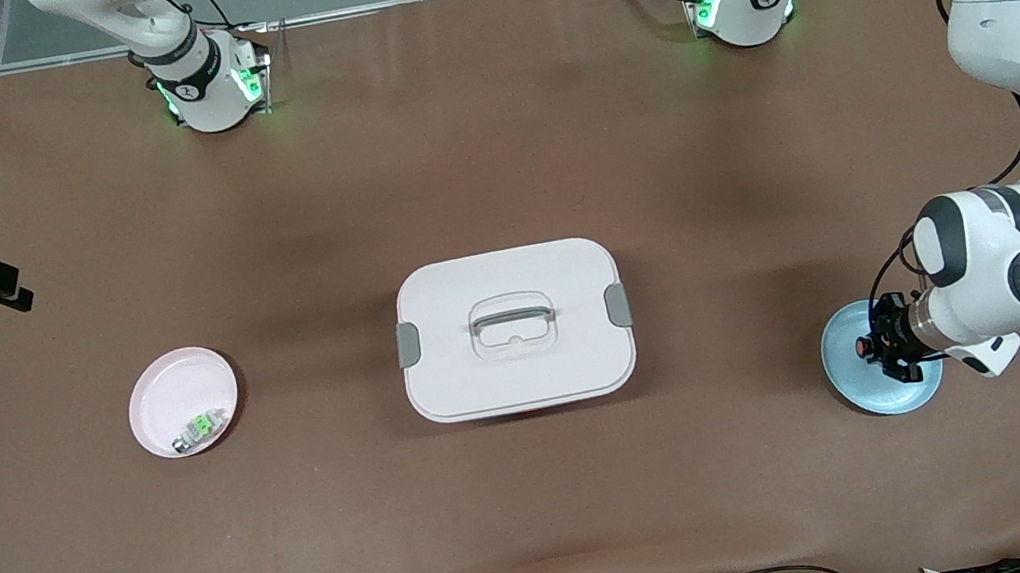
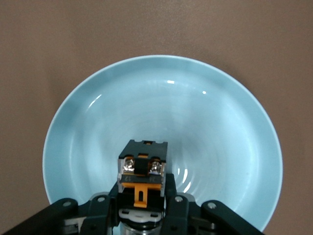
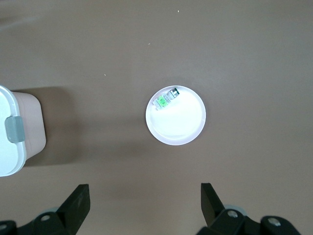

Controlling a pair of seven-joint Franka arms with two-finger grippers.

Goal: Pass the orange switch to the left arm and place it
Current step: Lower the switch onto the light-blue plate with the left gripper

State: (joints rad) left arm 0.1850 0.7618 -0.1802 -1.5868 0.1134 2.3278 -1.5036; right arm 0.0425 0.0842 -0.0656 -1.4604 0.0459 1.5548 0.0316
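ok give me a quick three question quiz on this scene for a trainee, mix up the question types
1. True or false: the left gripper has its jaws shut on the orange switch over the blue plate.
2. What lies in the pink plate? A) a small green-and-silver part B) the orange switch C) nothing
3. Fill in: the white box stands on the table between the two ____.

Key:
1. True. The right gripper waits with its jaws open, high over the right arm's end of the table.
2. A, the green-and-silver part.
3. plates
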